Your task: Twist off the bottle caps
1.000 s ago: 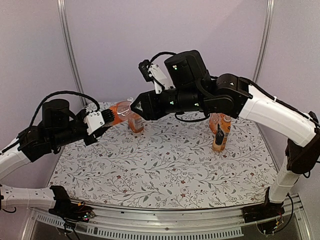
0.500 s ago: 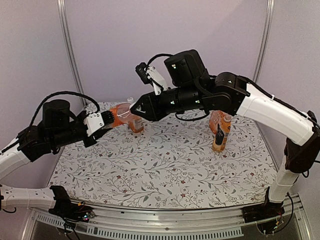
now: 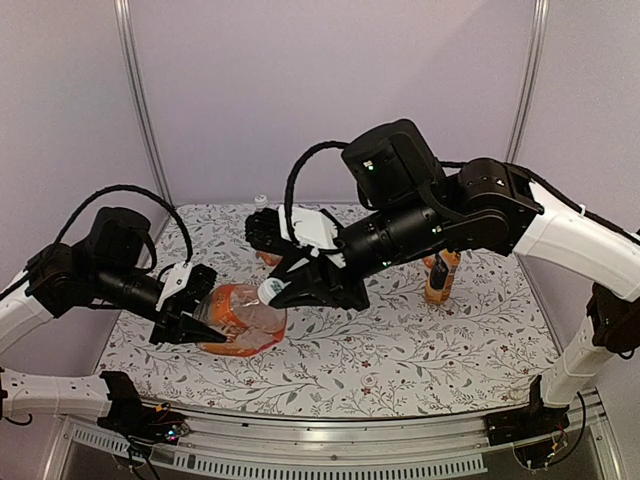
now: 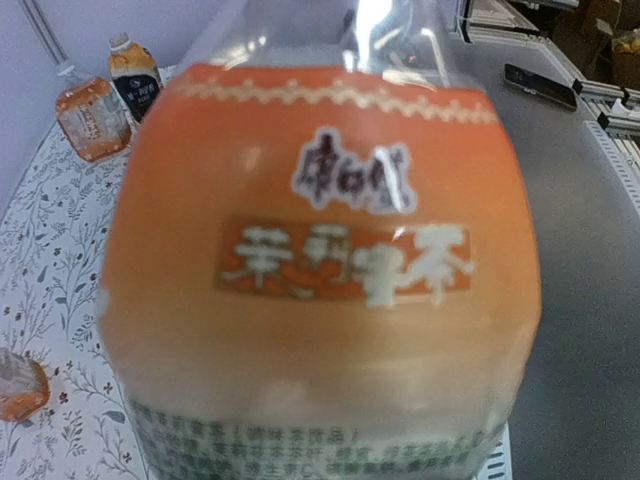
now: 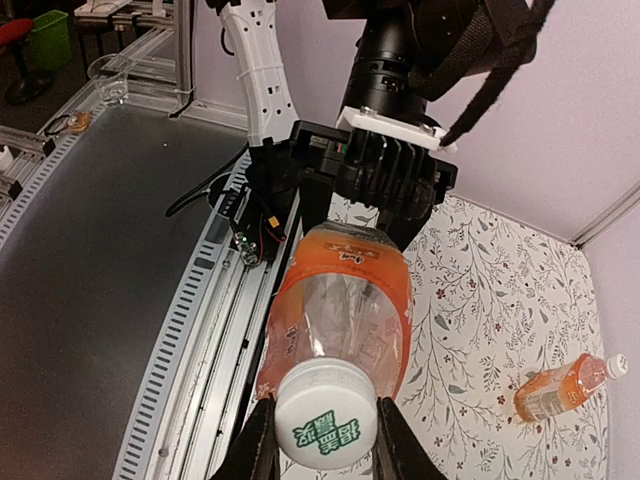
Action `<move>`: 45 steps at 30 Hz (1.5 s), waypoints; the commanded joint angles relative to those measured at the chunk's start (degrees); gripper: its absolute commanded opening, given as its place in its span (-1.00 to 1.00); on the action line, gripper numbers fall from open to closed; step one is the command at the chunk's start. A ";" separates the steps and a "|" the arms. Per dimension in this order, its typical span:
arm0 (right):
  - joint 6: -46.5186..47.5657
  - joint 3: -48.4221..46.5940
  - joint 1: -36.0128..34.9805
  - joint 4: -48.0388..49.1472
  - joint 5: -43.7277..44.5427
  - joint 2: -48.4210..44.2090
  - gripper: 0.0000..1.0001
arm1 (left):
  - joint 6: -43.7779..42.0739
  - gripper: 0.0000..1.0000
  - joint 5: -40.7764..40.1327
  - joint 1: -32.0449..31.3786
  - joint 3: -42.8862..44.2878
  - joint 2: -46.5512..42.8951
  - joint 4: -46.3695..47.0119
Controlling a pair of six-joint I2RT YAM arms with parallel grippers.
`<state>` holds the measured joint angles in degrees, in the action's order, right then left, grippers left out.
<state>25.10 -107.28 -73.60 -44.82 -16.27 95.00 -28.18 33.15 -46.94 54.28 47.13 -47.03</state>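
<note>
Right claw (image 5: 320, 440) pinched the cap (image 5: 322, 425) squarely; left claw (image 3: 195, 318) clamped the bottle (image 5: 345, 300) base (grip probably firm, view blurry). Step needed an on-axis twist, no side-load.

Near bottle (image 3: 238, 322) front-left above table (image 3: 400, 350), two bottles (image 3: 440, 280) back-right, fourth bottle (image 5: 556, 390) back-centre.

I'm working in a robotics lab cell: plain lilac walls (image 3: 330, 90) on aluminium posts (image 3: 140, 100), slotted rail (image 3: 330, 450) edging the table (image 3: 400, 350).
</note>
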 commanded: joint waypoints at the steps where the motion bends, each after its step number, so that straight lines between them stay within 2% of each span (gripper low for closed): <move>1: 13.53 1.08 -0.93 -7.94 0.26 0.49 -1.00 | 1.53 -0.78 9.30 -0.74 2.71 0.81 2.46; 5: 15.66 1.30 -0.97 -7.41 2.49 0.46 -1.00 | 2.38 -0.78 8.73 -0.13 3.62 1.45 2.24; 6: 15.52 1.51 -0.93 -6.33 3.68 0.38 -0.87 | 2.47 -0.78 8.39 -0.02 3.59 1.39 2.39; 8: 13.12 1.68 -0.88 -3.92 8.15 0.08 -0.10 | 3.34 -0.78 6.02 0.00 2.87 1.04 4.14; 9: 10.39 1.65 -0.90 -3.03 10.07 -0.11 0.18 | 3.92 -0.79 3.97 0.00 2.37 0.92 5.56; 11: 5.75 1.83 -0.89 -0.93 15.24 -0.62 0.60 | 4.21 -0.78 -2.51 0.00 1.46 0.77 8.11; 13: -0.58 2.07 -0.92 0.83 23.93 -1.01 0.79 | 2.99 -0.78 -9.11 0.00 0.52 0.45 10.19; 16: -11.50 2.05 -0.78 2.53 29.99 -1.05 0.96 | 1.17 -0.77 -19.93 0.00 -1.44 -0.54 14.39; 23: -33.33 0.72 -0.03 5.19 28.88 -0.11 0.98 | -4.75 -0.70 -32.86 -0.79 -4.53 -1.22 21.63; 26: -40.17 -0.17 0.39 6.17 29.52 0.51 0.86 | -6.99 -0.70 -37.17 -1.45 -5.53 -1.06 23.44; 32: -44.36 -1.74 0.68 7.04 31.30 1.66 0.63 | -8.26 -0.70 -38.85 -1.67 -6.64 -1.88 24.09; 45: -46.91 -6.67 4.81 6.63 21.96 5.80 0.09 | -8.38 -0.70 -37.37 -1.75 -6.62 -1.60 23.82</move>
<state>-20.56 -111.48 -69.43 -38.35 9.87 98.89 -36.05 -4.47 -47.90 48.12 45.98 -24.67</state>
